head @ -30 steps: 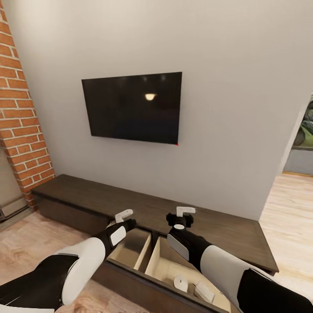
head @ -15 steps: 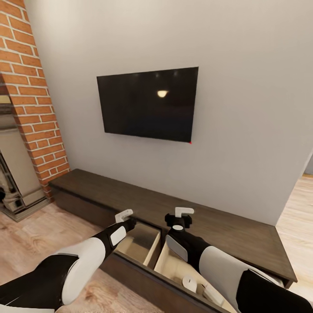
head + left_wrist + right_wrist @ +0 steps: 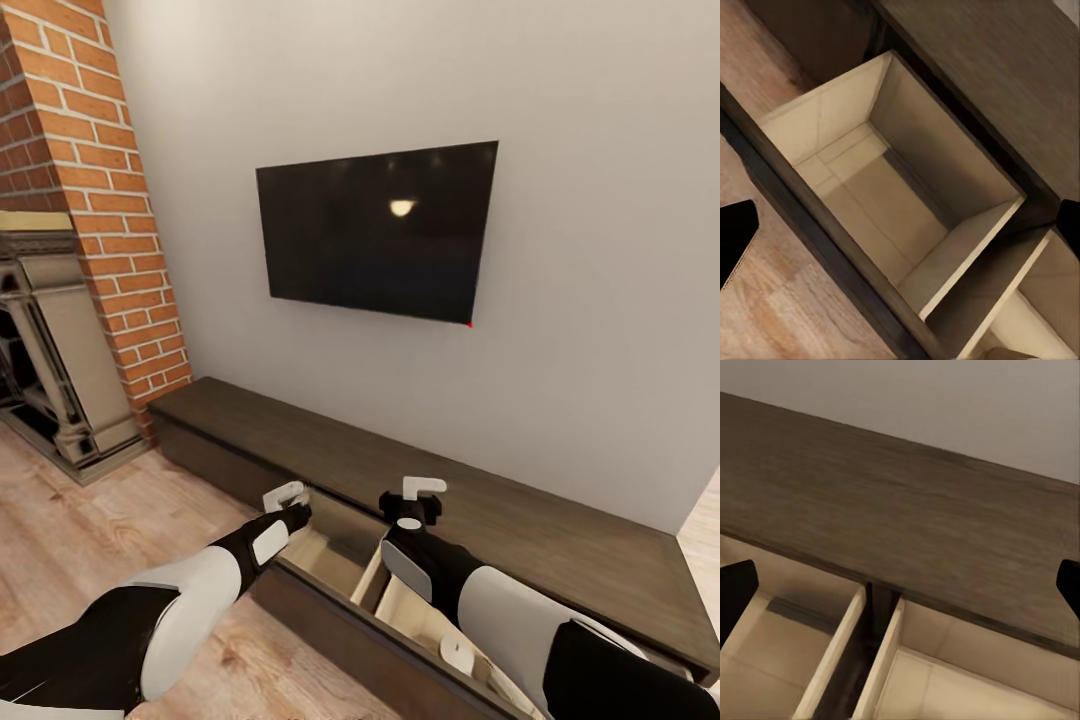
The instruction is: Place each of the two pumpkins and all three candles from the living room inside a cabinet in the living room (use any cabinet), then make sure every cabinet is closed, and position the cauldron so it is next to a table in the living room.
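Hovering over the cabinet [image 3: 420, 490], both the left tool [image 3: 286, 497] and right tool [image 3: 420, 490] are spread and empty. Its drawer [image 3: 900, 202] stands open; a candle [image 3: 458, 652] lies inside. Closing it calls for a square, even push on the front.

Both arms extended forward and downward, white upper shells, black forearms and wrists. Left arm reaching from lower left, gripper [image 3: 285, 497] black-fingered, angled right, wrist rolled so fingers lie roughly level. Right arm reaching from lower right, forearm steeper, gripper [image 3: 422, 487] pointing up and away, white bracket above black wrist. Dark fingertips at opposite picture edges in each wrist view, wide apart: both jaws spread, nothing held between them.
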Robot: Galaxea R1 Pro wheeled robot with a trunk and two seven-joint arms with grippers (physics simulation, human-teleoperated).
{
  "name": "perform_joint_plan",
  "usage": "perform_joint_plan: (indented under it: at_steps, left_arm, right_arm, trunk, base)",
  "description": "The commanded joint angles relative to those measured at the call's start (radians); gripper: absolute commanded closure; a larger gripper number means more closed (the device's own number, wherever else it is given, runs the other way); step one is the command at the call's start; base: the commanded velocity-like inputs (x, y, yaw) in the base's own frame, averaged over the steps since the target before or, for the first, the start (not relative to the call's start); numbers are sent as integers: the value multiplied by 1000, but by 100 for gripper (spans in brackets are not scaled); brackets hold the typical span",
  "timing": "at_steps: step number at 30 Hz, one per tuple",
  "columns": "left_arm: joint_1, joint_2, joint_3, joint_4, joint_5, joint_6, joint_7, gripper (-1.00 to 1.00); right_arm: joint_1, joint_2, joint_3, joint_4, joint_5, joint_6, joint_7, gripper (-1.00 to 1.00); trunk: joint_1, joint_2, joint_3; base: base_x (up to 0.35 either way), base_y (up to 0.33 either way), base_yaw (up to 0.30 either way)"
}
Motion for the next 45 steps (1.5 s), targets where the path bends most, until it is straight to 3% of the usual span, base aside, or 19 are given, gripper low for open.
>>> perform_joint_plan:
  at_steps: [1, 36, 45]
  left_arm:
    - [0, 6, -3, -1, 5, 1, 4, -100]
    - [0, 32, -1, -1, 7, 0, 4, -100]
    - [0, 33, -2, -1, 7, 0, 4, -100]
  right_arm:
    - [-1, -1, 8, -1, -10, -4, -6, -100]
    - [6, 1, 12, -1, -10, -4, -3, -100]
    - [7, 1, 52, -1, -10, -4, -3, -100]
  trunk:
    - [0, -1, -2]
    - [0, -1, -48]
    - [0, -1, -60]
  base:
    - [0, 0, 184]
    - [0, 0, 184]
    - [0, 0, 186]
